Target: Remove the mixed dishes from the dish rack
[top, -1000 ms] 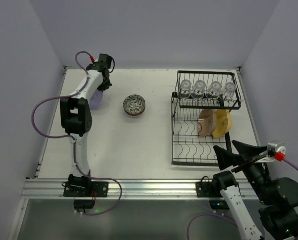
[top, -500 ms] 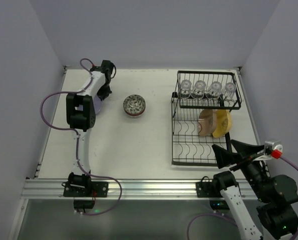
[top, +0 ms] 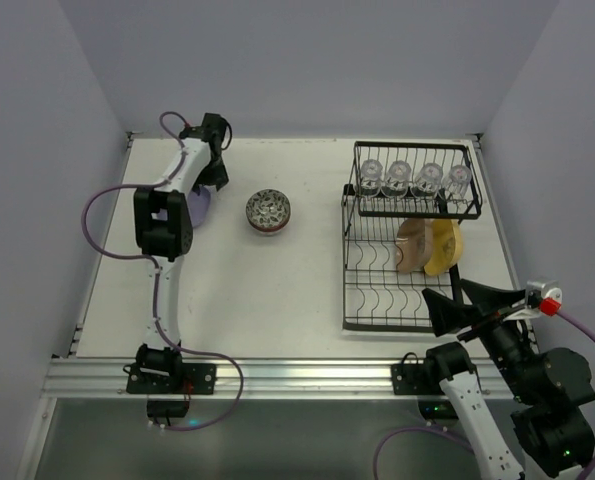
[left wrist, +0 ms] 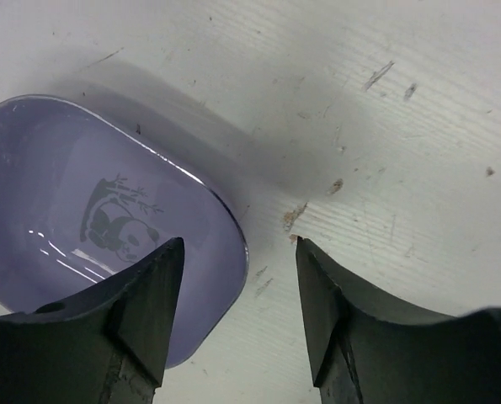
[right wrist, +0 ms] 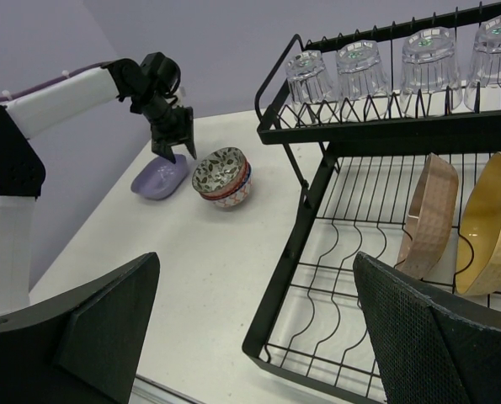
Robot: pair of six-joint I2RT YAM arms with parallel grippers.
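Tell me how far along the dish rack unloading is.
Done: the lavender plate and stacked patterned bowls sit on the table. In hand: nothing; the left pincer hovers open over it, the right pincer is open near the dish rack. Left: brown plate, yellow plate and four glasses in the rack.

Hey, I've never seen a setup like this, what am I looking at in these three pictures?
Two robot arms are bolted to a white table. One picture looks down from above; the others come from cameras on each wrist. The left gripper is open above a lavender plate, beside stacked patterned bowls. The right gripper is open and empty, near the black dish rack, which holds four glasses on top and a brown plate and a yellow plate below.
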